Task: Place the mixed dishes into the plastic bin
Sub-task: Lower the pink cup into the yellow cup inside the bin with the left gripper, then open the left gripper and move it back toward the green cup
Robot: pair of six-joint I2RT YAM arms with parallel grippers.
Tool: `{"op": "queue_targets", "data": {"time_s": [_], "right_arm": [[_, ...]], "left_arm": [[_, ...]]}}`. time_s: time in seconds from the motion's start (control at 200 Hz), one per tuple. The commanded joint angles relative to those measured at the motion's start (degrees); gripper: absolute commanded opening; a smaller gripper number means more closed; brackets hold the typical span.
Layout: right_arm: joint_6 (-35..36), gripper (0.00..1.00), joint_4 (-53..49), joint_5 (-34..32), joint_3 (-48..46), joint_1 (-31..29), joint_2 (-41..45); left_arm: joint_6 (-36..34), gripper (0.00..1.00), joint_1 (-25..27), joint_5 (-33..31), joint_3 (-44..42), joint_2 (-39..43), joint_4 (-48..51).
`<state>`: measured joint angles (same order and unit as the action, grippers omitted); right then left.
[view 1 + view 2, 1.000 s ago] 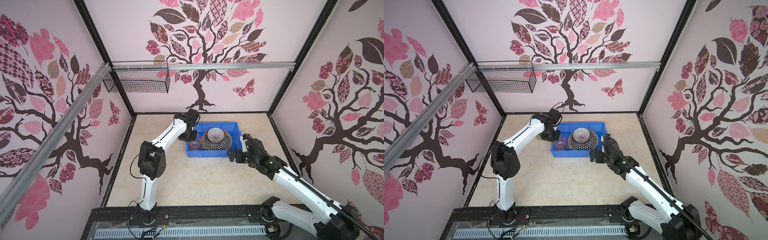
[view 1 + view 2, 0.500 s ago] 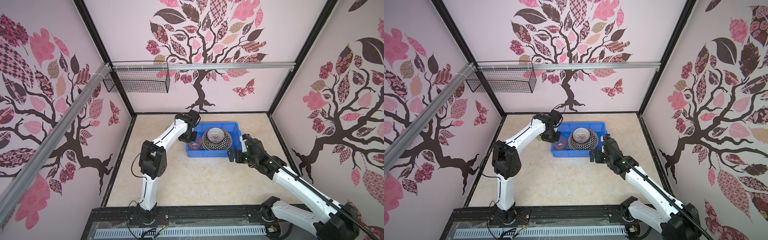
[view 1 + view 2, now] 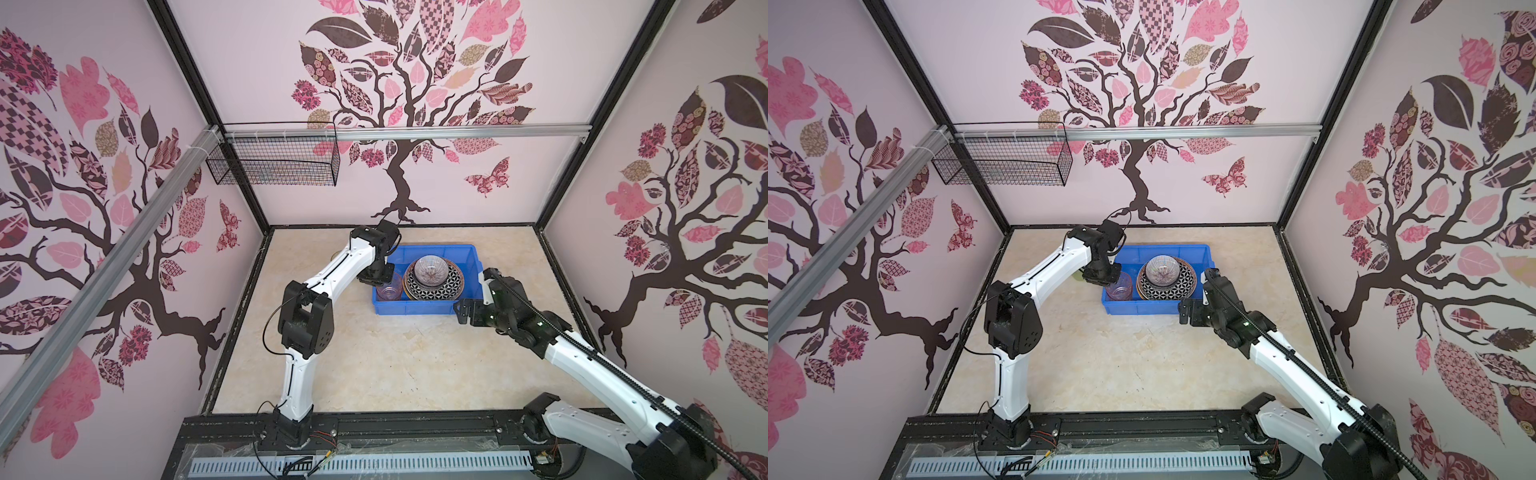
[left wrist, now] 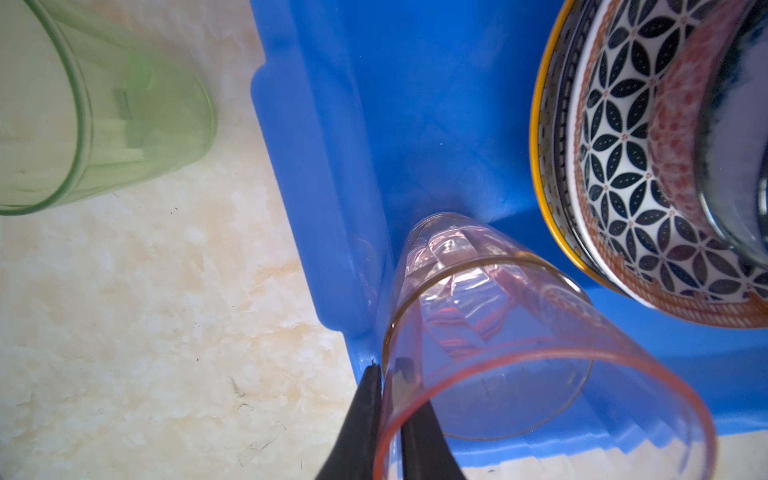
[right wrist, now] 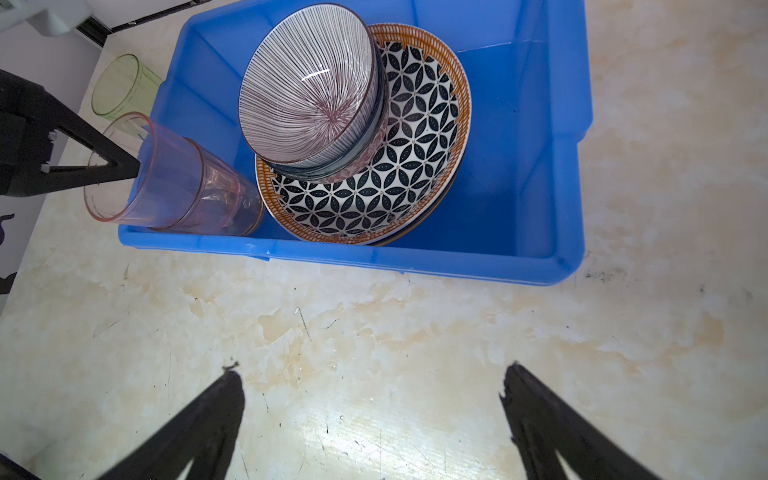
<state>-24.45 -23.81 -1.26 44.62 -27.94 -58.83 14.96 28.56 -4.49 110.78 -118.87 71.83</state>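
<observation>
pink tumbler (image 5: 166,178) tilted in blue plastic bin (image 5: 540,166) corner, beside geometric plate (image 5: 395,174) under striped bowl (image 5: 307,83) | left gripper (image 4: 390,399) opening at its rim | right gripper (image 5: 372,370) spread wide, empty, near bin | green tumbler (image 4: 104,104) outside

You have a beige marbled worktop (image 3: 395,365) marked with scuffs and dark flecks, which show plainly in the right wrist view. Pink walls on 3 sides carry brown tree decals (image 3: 399,124) with patterned leaves, and a butterfly decal (image 3: 488,179) sits on the back wall. A black wire mesh basket (image 3: 274,160) hangs from an aluminium rail (image 3: 457,132) that runs across that wall. Black frame posts (image 3: 208,112) stand in the 2 back corners. A grey slotted cable duct (image 3: 353,463) runs along the front edge.
</observation>
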Motion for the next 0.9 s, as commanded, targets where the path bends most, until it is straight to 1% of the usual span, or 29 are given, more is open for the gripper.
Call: {"op": "queue_targets", "data": {"time_s": [0.0,0.35,0.475,0.53,0.545,0.655,0.896], "right_arm": [[-0.3,1.00,-0.4,0.6,2.3,0.0,-0.8],[-0.5,1.00,-0.4,1.3,3.3,0.0,-1.3],[-0.4,1.00,-0.6,1.3,3.7,0.0,-1.5],[-0.3,1.00,-0.5,1.3,3.8,0.0,-1.5],[-0.3,1.00,-0.5,1.3,3.9,0.0,-1.5],[-0.1,1.00,-0.3,1.3,4.1,0.0,-1.7],[0.5,1.00,0.5,1.5,4.8,0.0,-2.9]], "left_arm": [[-0.1,0.15,0.3,0.6,2.0,1.5,0.6],[0.2,0.23,0.3,1.7,0.8,6.1,-1.0],[0.3,0.23,-0.3,0.7,0.8,7.0,-1.0],[0.7,0.24,-1.0,0.7,0.8,7.6,-1.1],[0.8,0.24,-1.2,0.7,-0.8,7.7,-1.1],[1.2,0.24,-3.1,1.1,-2.9,9.5,-2.0],[2.4,0.25,-9.0,2.2,-8.1,13.6,-5.4]]}}
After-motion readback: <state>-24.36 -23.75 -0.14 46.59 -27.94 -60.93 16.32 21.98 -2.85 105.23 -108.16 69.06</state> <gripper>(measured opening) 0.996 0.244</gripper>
